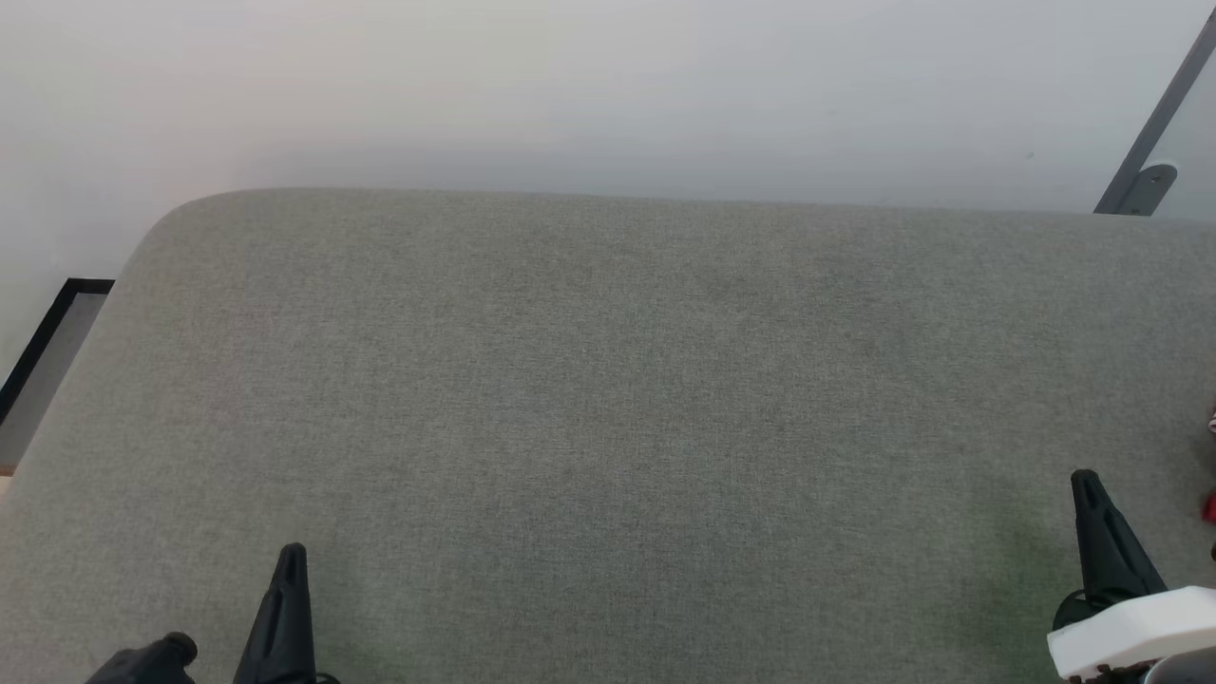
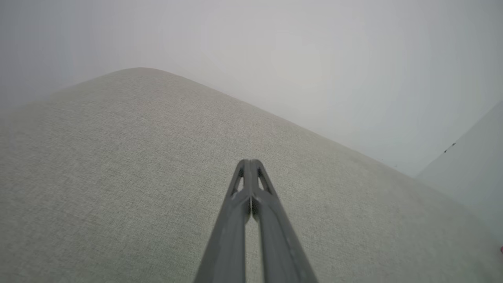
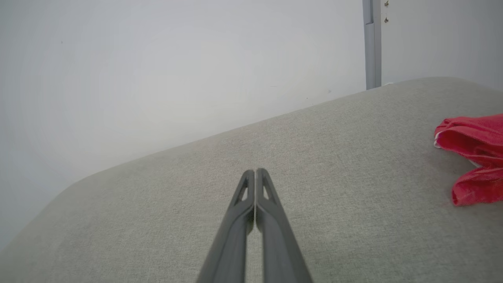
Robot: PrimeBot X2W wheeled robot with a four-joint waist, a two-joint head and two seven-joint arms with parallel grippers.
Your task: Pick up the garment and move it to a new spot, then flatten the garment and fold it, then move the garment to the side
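The garment (image 3: pixel 477 157) is a crumpled red cloth with a bit of white showing, lying on the grey fabric surface (image 3: pixel 314 177) at the right edge of the right wrist view. In the head view just a sliver of the garment (image 1: pixel 1210 508) peeks in at the right border. My right gripper (image 3: pixel 255 171) is shut with nothing between its fingers and sits to the left of the garment, apart from it. It stands at the lower right as the right gripper (image 1: pixel 1083 480) in the head view. My left gripper (image 2: pixel 249 162) is shut and empty too, at the lower left as the left gripper (image 1: pixel 293 553).
The grey upholstered surface (image 1: pixel 608 399) has a rounded far-left corner and ends against a pale wall (image 1: pixel 570 85). A grey metal post (image 1: pixel 1154 123) rises at the far right. A dark-framed strip of floor (image 1: pixel 47 351) lies past the left edge.
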